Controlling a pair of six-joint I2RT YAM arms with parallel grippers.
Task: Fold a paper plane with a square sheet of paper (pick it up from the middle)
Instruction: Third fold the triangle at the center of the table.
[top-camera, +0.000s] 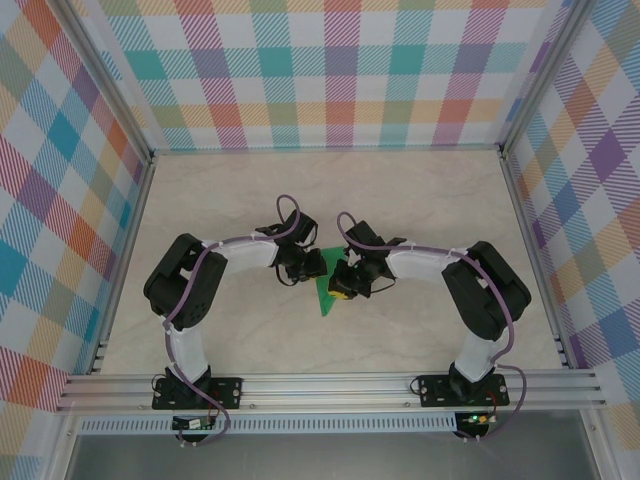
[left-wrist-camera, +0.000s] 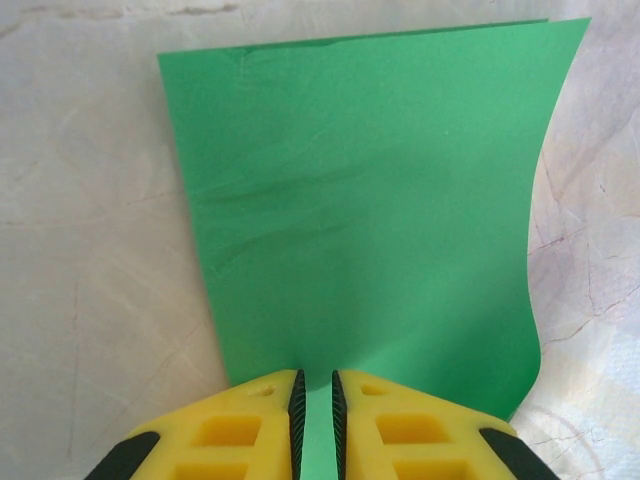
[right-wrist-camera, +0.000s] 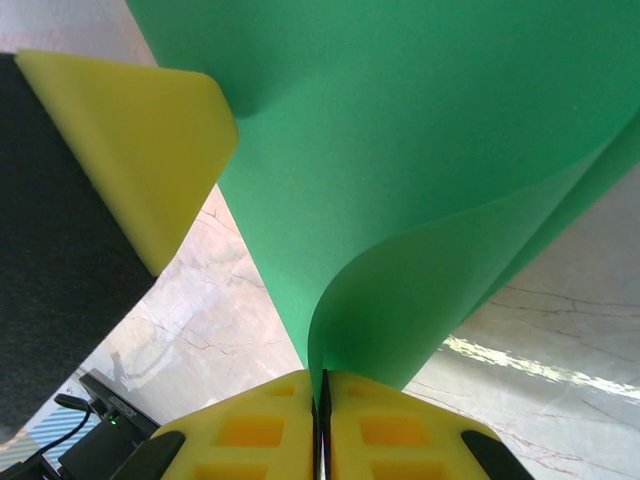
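I found the square sheet of paper (top-camera: 326, 298) between both arms at mid-surface (top-camera: 420, 200). The left end effector (left-wrist-camera: 316, 415) pinched its near edge, and the right end effector (right-wrist-camera: 322, 420) pinched a bowed edge. Thin and limp, it should crease easily, so I judged edge grips best. The right wrist view exposed the bowing, which the top view reduced to a sliver.

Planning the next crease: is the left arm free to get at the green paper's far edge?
Probably not: the left gripper is shut on the near edge of the sheet, and the right gripper pinches it too. It would have to let go first.
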